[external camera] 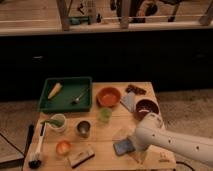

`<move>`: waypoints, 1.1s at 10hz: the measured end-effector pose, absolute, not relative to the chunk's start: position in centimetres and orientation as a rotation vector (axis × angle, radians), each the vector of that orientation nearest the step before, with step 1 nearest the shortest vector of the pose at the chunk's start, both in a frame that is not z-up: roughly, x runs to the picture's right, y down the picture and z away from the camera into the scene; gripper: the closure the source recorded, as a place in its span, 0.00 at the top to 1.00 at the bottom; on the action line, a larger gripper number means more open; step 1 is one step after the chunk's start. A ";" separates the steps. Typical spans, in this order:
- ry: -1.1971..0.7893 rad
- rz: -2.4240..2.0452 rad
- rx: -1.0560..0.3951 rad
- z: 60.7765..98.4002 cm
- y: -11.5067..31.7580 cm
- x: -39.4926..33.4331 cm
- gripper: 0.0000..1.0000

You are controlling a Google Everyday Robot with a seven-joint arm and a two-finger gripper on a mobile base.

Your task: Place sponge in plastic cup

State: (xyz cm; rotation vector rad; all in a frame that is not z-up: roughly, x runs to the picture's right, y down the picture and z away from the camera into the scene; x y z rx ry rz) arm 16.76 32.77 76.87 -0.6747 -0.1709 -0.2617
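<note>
Hanging beside the one sponge (123,146), the gripper (134,147), open, stands apart from one green cup (104,115).

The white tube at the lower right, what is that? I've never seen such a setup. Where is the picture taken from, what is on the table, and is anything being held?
That white tube is the robot's one arm. Its gripper, the "hand", sits at the arm's end, low over the table's near edge, right beside the blue sponge. It is open, but whether it holds the sponge I cannot tell. The single camera looks down on the wooden table from above. On the table are a green tray with a yellow cob and a spoon, an orange bowl, a dark red bowl, a green plastic cup, a metal cup, a white mug, a brush, an orange fruit and a tan-and-black block.
</note>
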 end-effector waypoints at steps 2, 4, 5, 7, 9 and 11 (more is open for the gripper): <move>-0.170 -0.262 -0.677 76.9 32.9 16.8 0.80; -0.169 -0.262 -0.679 77.0 33.1 16.9 0.80; -0.169 -0.263 -0.679 77.0 33.1 16.9 0.80; -0.169 -0.263 -0.681 77.1 33.2 16.9 0.80; -0.169 -0.263 -0.681 77.1 33.2 17.0 0.80; -0.169 -0.263 -0.681 77.2 33.2 17.0 0.80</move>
